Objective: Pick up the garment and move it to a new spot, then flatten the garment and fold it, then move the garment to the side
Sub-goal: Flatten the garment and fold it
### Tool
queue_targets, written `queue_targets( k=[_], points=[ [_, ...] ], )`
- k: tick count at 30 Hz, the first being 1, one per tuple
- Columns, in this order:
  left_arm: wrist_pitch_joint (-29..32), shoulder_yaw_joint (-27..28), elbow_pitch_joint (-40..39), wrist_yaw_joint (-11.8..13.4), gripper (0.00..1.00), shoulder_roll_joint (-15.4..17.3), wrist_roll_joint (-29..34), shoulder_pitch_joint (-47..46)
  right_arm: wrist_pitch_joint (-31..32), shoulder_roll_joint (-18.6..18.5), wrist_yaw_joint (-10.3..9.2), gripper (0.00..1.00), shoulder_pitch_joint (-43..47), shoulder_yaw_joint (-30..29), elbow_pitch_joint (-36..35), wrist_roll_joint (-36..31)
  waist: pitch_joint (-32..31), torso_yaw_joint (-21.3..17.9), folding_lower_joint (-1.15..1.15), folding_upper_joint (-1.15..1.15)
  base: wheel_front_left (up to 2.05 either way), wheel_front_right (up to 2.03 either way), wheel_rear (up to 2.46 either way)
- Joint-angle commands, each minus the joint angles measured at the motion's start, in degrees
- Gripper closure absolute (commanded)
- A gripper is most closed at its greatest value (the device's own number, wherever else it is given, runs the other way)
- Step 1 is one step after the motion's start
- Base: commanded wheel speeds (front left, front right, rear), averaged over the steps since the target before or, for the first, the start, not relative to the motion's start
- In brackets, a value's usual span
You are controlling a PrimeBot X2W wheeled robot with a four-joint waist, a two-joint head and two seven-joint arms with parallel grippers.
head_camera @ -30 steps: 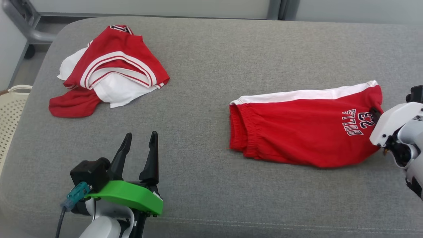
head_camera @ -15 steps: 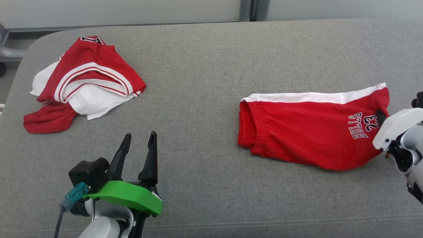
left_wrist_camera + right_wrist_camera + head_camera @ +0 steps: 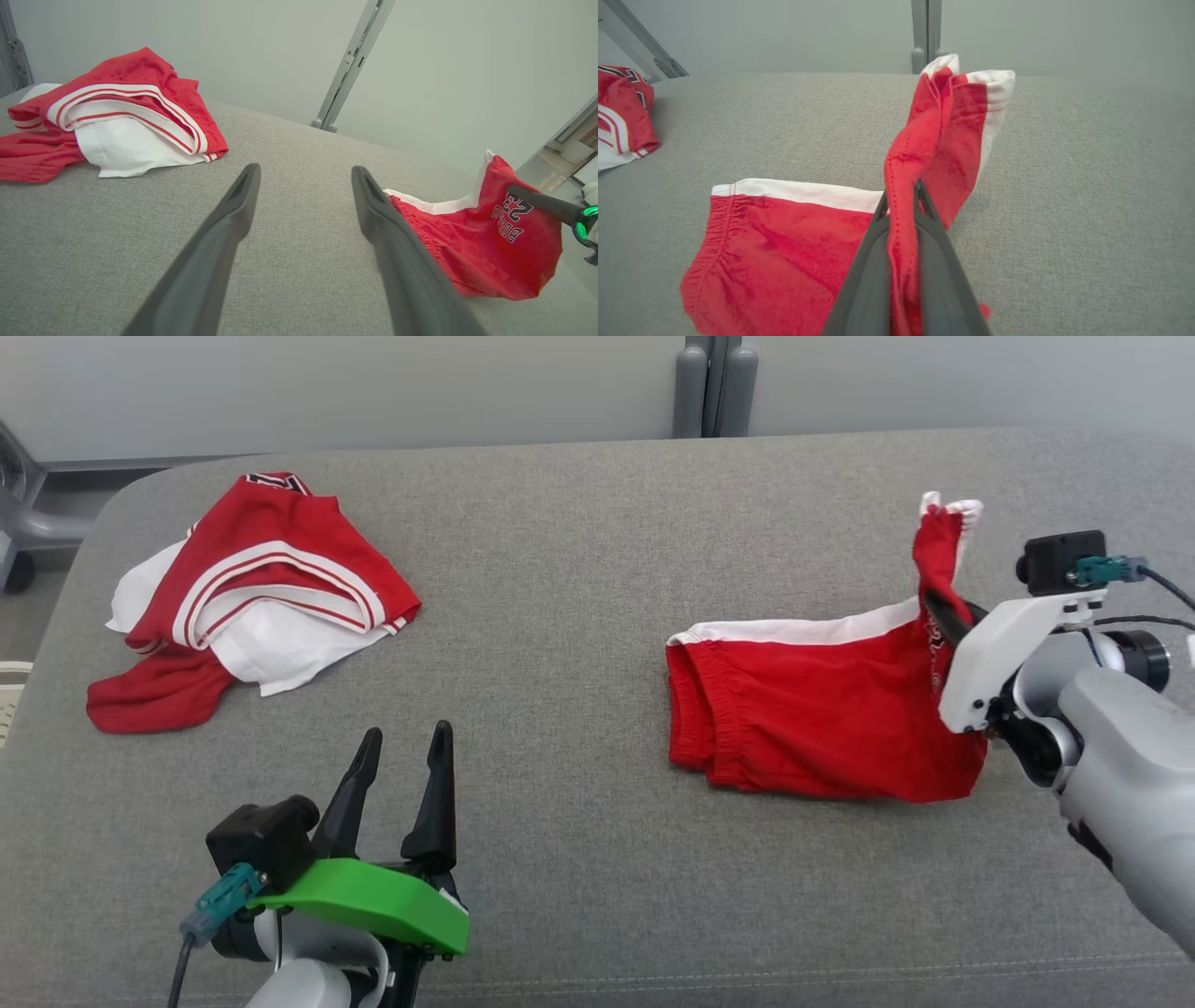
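Note:
The garment (image 3: 803, 719) is a pair of red shorts with a white side stripe, lying on the right of the grey cushion (image 3: 579, 569). My right gripper (image 3: 938, 609) is shut on its right end and holds that end up off the cushion, so the cloth stands in a peak (image 3: 948, 116). The elastic waistband (image 3: 710, 242) still rests on the cushion at the left end. In the left wrist view the garment (image 3: 472, 242) shows its dark lettering. My left gripper (image 3: 403, 747) hovers open near the front left, holding nothing, well apart from the garment.
A second red and white garment (image 3: 252, 597) lies crumpled at the back left of the cushion; it also appears as a crumpled pile (image 3: 112, 112) in the left wrist view. A grey post (image 3: 705, 387) stands behind the cushion. A pale basket edge (image 3: 9, 700) is at the far left.
My right gripper has lifted the garment's right end up and inward, so the flat shorts now peak and the lettering is folded out of the head view. The head camera shifted. The left gripper stayed put.

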Motion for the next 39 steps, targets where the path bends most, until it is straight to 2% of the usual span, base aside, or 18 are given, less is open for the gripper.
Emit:
queue_targets(
  k=[1, 7, 13, 27, 28, 29, 30, 31, 35, 39],
  points=[
    [-0.43, 0.0, 0.13, -0.33, 0.0, -0.05, -0.26, 0.96, 0.53, 1.11, -0.06, 1.0, -0.43, 0.87, -1.17, -1.1, -0.78, 0.42, 0.0, 0.0, 0.0, 0.0, 0.0],
    [-1.18, -0.1, 0.56, -0.72, 0.0, -0.7, -0.78, 1.23, 2.78, 5.8, -0.06, 1.0, 0.48, 2.66, -3.19, -3.59, -1.24, 1.97, 0.0, 0.0, 0.0, 0.0, 0.0],
    [-1.52, -0.49, 1.18, -1.28, 0.0, -1.42, -0.93, 0.65, 4.39, 9.29, -0.06, 1.0, 1.25, 3.25, -1.64, -5.0, -0.76, 4.13, 0.0, 0.0, 0.0, 0.0, 0.0],
    [-2.06, -1.22, 2.96, -2.27, 0.0, -2.47, -1.1, -0.53, 5.06, 13.85, -0.06, 1.0, 1.03, 4.25, 6.45, -7.35, -0.07, 7.44, 0.0, 0.0, 0.0, 0.0, 0.0],
    [-2.06, -1.23, 3.11, -2.25, 0.0, -2.51, -1.14, -0.52, 5.02, 14.18, -0.06, 0.87, 1.09, 4.27, 6.91, -7.33, -0.18, 7.46, 0.0, 0.0, 0.0, 0.0, 0.0],
    [-2.09, -1.23, 3.25, -2.26, 0.0, -2.53, -1.22, -0.48, 4.96, 14.51, -0.06, 0.59, 1.11, 4.36, 7.34, -7.35, -0.33, 7.44, 0.0, 0.0, 0.0, 0.0, 0.0],
    [-2.14, -1.22, 3.39, -2.26, 0.0, -2.53, -1.29, -0.4, 4.87, 14.88, -0.06, 0.24, 1.13, 4.5, 7.74, -7.42, -0.54, 7.33, 0.0, 0.0, 0.0, 0.0, 0.0],
    [-2.14, -1.26, 3.47, -2.23, 0.0, -2.51, -1.32, -0.27, 4.72, 15.2, -0.06, 0.0, 1.11, 4.61, 7.98, -7.55, -0.8, 7.17, 0.0, 0.0, 0.0, 0.0, 0.0],
    [-2.08, -1.5, 3.53, -1.98, 0.0, -2.54, -1.43, 0.57, 3.22, 15.69, -0.07, 0.0, 0.92, 5.11, 7.2, -7.56, -2.11, 5.99, 0.0, 0.0, 0.0, 0.0, 0.0],
    [-1.94, -1.82, 3.3, -1.76, 0.0, -2.39, -1.51, 1.78, 1.24, 14.26, -0.07, 0.0, 0.59, 5.13, 4.84, -6.92, -3.67, 4.13, 0.0, 0.0, 0.0, 0.0, 0.0]
  ],
)
